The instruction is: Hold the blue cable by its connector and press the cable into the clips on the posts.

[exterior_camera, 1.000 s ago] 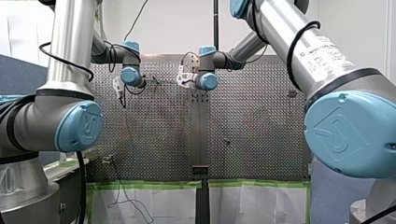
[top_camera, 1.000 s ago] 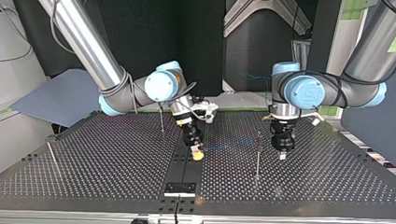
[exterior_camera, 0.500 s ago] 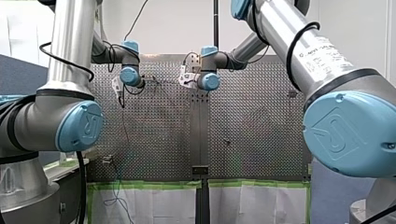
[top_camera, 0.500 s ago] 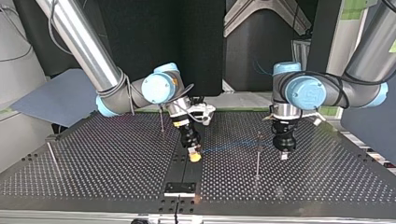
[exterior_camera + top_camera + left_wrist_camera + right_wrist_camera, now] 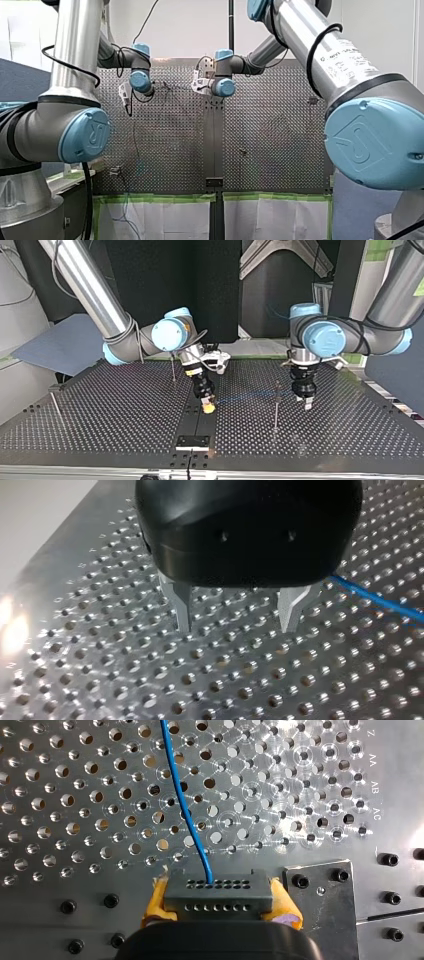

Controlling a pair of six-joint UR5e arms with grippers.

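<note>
The thin blue cable (image 5: 184,802) runs out of a dark connector block (image 5: 216,892). My right gripper (image 5: 220,901) is shut on that block with its yellow pads (image 5: 156,901). In the top view my right gripper (image 5: 208,407) hangs low over the table's centre strip. From there the cable (image 5: 245,398) stretches toward a thin post (image 5: 275,407). Just beyond that post stands my left gripper (image 5: 306,403). In the left wrist view its metal fingers (image 5: 182,607) are spread and my left gripper (image 5: 238,625) holds nothing; the cable (image 5: 380,602) passes beside it.
Two more thin posts (image 5: 172,367) (image 5: 55,409) stand at the top view's left. A small bracket (image 5: 192,441) sits on the centre strip near the table's edge. A bolted metal plate (image 5: 320,900) lies beside my right gripper. The perforated table (image 5: 350,435) spreads around.
My left gripper has opened and let go of the cable, shifting a little beside the post. My right gripper, still shut on the connector, edged slightly toward the top view's left.
</note>
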